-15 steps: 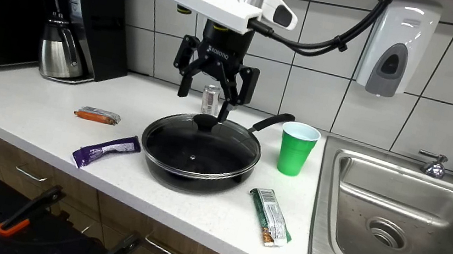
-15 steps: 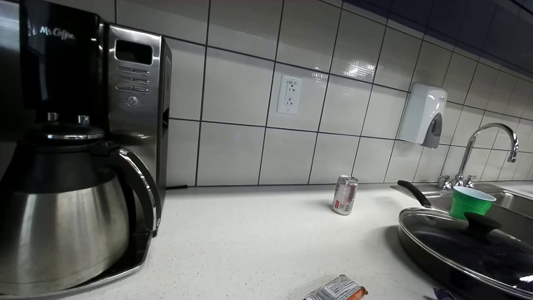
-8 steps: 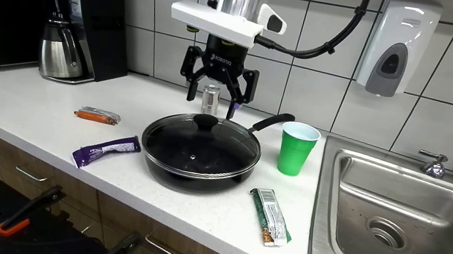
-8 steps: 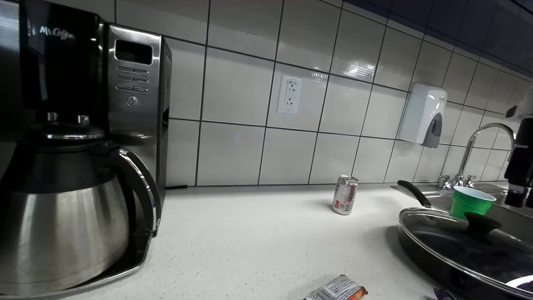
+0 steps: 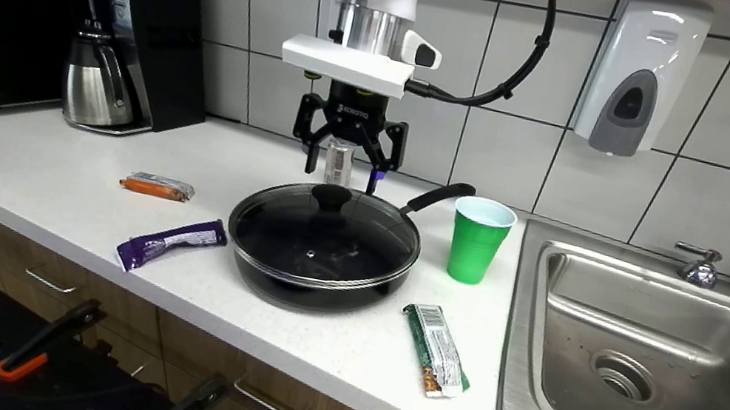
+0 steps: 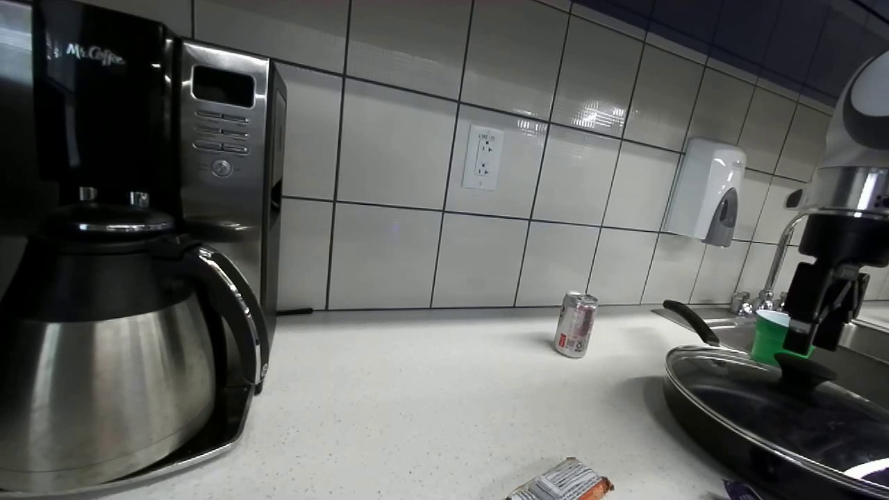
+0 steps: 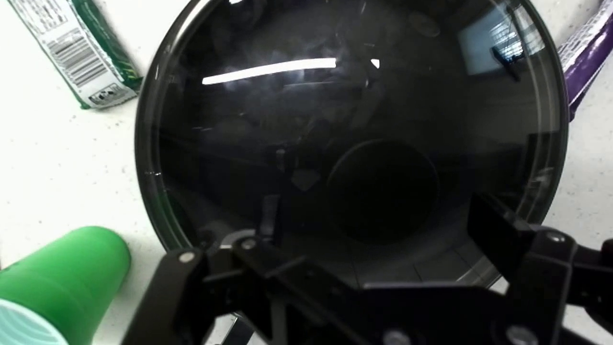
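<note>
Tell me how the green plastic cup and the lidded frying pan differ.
The green plastic cup is tall and narrow; the lidded frying pan is low and broad. The cup is green outside, the pan black. The cup is open on top, while a glass lid covers the pan. The pan has a handle, the cup none. Both stand on the countertop.
</note>
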Robot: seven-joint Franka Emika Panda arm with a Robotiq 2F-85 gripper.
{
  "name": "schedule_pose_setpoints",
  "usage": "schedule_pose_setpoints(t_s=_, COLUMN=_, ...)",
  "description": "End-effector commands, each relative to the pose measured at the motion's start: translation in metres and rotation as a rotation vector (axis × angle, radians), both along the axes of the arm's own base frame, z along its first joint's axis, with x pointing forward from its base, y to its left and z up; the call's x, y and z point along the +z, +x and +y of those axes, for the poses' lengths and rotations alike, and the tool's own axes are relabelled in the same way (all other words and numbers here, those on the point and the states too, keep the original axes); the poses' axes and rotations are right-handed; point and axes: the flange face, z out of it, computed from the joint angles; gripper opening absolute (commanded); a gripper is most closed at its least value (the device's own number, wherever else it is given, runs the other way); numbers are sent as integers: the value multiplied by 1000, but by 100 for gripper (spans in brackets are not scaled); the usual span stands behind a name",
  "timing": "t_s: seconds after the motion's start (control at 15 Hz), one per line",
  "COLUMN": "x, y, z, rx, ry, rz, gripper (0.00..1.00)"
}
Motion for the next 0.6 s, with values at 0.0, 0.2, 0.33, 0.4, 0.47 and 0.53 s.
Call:
schedule_pose_setpoints(t_s=0.0, x=-3, y=15, z=-4, rx=20, ry=-17, rz=-36, gripper=100)
schedule_pose_setpoints(t_s=0.2, x=-3, y=14, z=-2, rx=22, ry=-22, rz=-53, gripper=100)
schedule_pose_setpoints(t_s=0.33, x=1, y=10, z=1, rx=31, ry=-12, rz=-50, gripper=100)
schedule_pose_setpoints(t_s=0.4, x=2, y=9, z=2, rx=34, ry=-11, rz=-50, gripper=100)
schedule_pose_setpoints(t_s=0.47, x=1, y=8, z=3, rx=35, ry=-9, rz=-45, gripper=100)
schedule_pose_setpoints(t_s=0.53, x=0, y=7, z=3, rx=33, ry=-14, rz=-41, gripper=100)
